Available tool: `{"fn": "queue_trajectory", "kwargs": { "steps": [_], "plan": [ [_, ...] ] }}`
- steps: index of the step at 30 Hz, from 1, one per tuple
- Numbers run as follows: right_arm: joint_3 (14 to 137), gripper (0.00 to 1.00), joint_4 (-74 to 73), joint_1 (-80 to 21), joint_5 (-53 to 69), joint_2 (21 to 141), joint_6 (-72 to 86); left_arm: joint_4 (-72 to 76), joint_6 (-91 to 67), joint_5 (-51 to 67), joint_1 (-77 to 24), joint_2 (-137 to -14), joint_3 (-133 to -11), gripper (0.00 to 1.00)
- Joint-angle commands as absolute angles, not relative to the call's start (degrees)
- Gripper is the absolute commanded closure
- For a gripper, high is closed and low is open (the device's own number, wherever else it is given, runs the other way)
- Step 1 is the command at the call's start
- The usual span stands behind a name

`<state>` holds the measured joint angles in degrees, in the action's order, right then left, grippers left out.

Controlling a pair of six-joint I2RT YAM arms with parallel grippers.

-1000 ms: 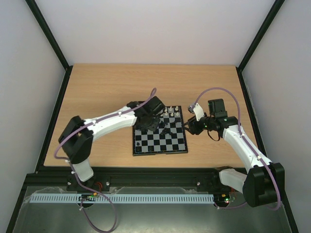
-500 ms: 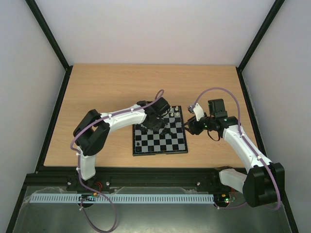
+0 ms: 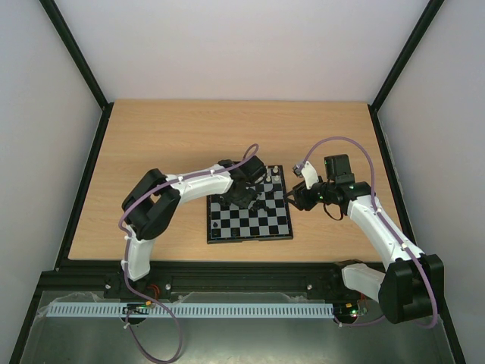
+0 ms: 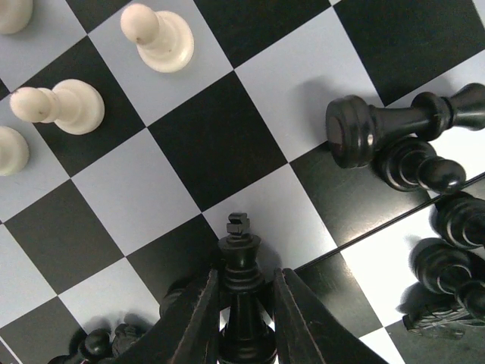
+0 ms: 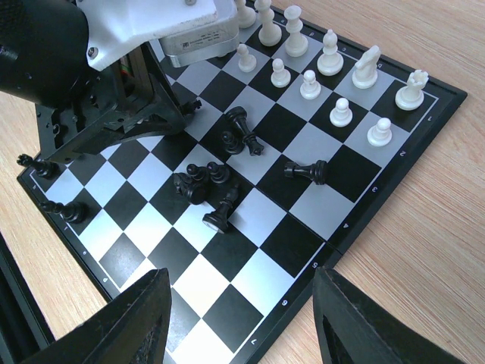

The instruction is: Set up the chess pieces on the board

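Observation:
The board lies mid-table. My left gripper is shut on a black king and holds it over the board's squares; in the top view it hangs over the back half. Other black chess pieces lie toppled mid-board, one close by the king. White pieces stand in two rows along the far edge. My right gripper is open with nothing in it, just off the board's right edge.
Two black pawns stand at the board's left rim in the right wrist view. Wooden tabletop surrounds the board, with black frame posts and white walls at the sides and back.
My left gripper has moved right across the board's back half with the black king in it, its elbow folding in. The right arm has not moved.

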<state>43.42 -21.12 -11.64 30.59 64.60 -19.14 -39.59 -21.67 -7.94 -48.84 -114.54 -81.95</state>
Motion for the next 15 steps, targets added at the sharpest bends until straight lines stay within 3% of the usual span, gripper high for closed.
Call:
{"fn": "queue_trajectory", "kwargs": {
  "steps": [1, 15],
  "plan": [
    [42.8, 0.47, -22.9, -11.5, 31.6, 64.5, -20.0, -40.0, -22.0, -7.6, -48.7, -114.8, -82.2, 0.80],
    [42.8, 0.47, -23.0, -11.5, 31.4, 65.0, -20.2, -42.4, -22.6, -10.1, -49.7, -112.7, -79.3, 0.76]
  ]
}}
